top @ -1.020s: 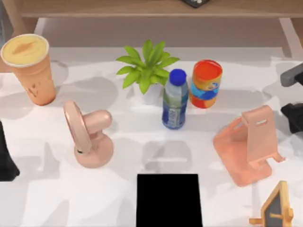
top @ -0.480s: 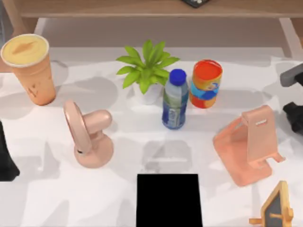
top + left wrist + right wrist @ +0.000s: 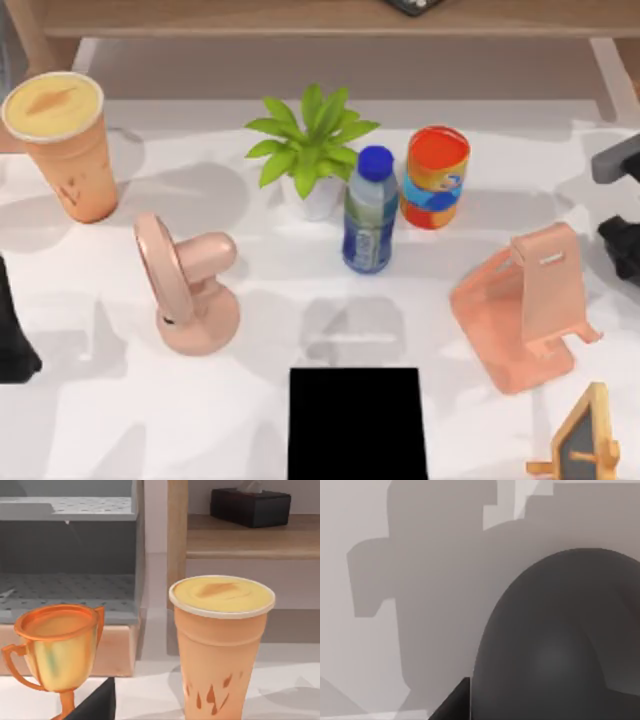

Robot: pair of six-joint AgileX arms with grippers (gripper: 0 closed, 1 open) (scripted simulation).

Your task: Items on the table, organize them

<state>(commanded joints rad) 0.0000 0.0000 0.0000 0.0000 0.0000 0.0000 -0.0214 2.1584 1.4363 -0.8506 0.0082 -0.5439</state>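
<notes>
Right arm [image 3: 622, 250] barely shifted; dark grey rounded mouse [image 3: 555, 645] close below.

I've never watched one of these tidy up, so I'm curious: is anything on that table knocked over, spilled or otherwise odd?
Nothing stands out. The orange cup, pink fan, potted plant, bottle, colourful can and pink stand all stand upright and apart on the white table, with no spill. A black rectangle lies flat at the near edge.
</notes>
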